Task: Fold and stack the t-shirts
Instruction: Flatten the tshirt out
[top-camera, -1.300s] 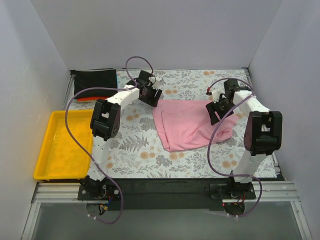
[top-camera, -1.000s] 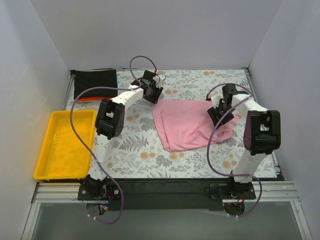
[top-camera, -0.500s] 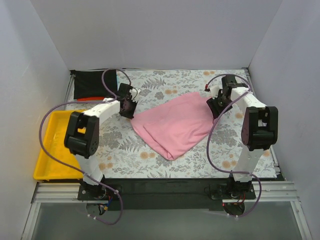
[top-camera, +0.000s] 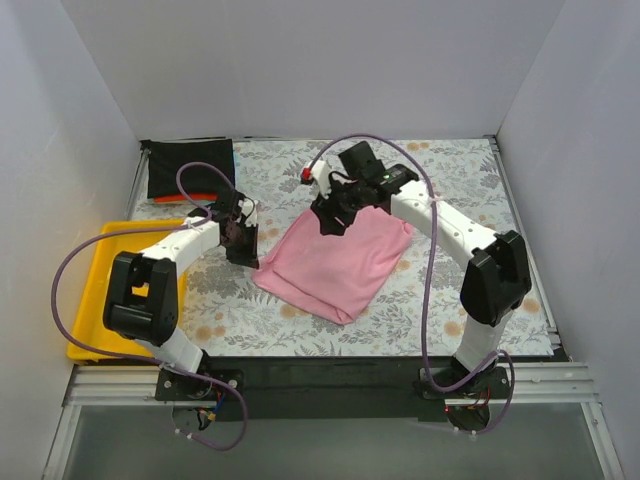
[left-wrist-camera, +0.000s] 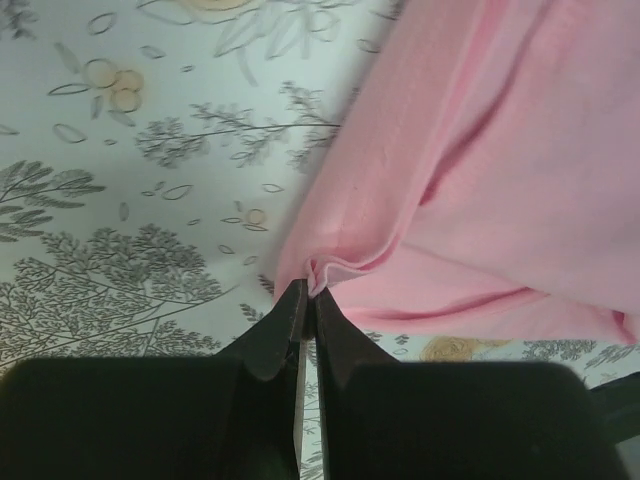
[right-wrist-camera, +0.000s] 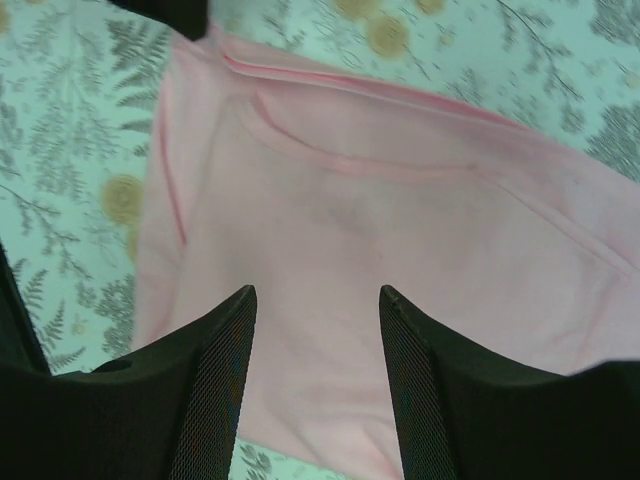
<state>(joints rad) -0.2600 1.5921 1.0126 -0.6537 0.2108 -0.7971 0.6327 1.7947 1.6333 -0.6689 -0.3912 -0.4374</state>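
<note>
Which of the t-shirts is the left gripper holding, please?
The light pink t-shirt mid-table: the left gripper is shut on its edge. The black t-shirt and the orange-red one lie at the far left corner, apart.

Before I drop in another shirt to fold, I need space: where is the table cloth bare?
Bare: the back right corner behind the right arm; the near strip in front of the pink t-shirt. Crowded: the middle, and the gap between that shirt and the yellow tray.
</note>
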